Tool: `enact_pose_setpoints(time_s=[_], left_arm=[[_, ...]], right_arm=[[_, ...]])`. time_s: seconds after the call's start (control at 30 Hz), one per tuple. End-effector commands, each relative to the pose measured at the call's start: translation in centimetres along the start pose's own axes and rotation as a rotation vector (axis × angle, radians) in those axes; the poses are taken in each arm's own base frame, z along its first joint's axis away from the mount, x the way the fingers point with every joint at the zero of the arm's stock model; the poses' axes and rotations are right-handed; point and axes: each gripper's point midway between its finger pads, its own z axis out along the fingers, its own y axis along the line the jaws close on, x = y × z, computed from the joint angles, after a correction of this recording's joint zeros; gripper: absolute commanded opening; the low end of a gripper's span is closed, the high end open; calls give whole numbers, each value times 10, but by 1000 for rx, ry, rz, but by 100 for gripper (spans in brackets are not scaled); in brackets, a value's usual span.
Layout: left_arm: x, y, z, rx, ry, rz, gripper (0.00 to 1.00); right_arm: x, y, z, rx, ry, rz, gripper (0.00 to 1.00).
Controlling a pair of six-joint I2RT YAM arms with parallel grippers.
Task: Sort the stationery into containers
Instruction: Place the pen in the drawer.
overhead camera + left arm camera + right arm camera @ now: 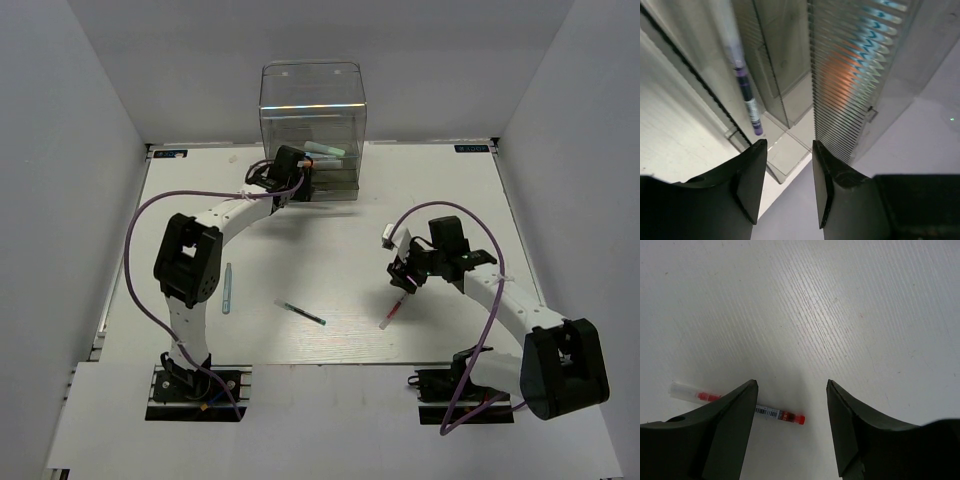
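Now R tool [791, 385] agape above red pen [784, 415]

Parted tool [788, 150] faces cabinet [850, 75] and purple pen [747, 95].

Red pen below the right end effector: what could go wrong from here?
1. The red pen lies off-centre, partly hidden behind one finger of the open right end effector; a straight descent might pin or flick it rather than grip it.
2. The slim pen lies loose on the table; a nudge might roll it away.
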Motion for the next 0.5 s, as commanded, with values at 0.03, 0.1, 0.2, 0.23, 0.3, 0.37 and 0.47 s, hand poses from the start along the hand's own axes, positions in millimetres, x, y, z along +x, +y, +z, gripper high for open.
enact_pose_setpoints(time_s=[0.03,0.1,0.2,0.23,0.3,0.37,0.47], left_arm=[[2,-29,-15,96,6,-20,51],[3,-47,-29,170,20,1,48],[6,-63,-48,253,49,47,36],[5,-61,-51,265,48,67,26],[11,-66,-61,305,81,134,15],[15,-63,-74,334,117,195,0],[29,-56,-100,442,259,338,0]], right_arm=[[-3,-2,-4,15,-20,-39,64],[-5,4,-5,-14,-31,-47,60],[-5,21,-7,-101,-54,-115,38],[-3,25,-7,-127,-55,-163,31],[4,44,-11,-223,-56,-273,15],[2,54,-13,-286,-95,-389,9],[23,75,-18,-407,-59,-516,22]])
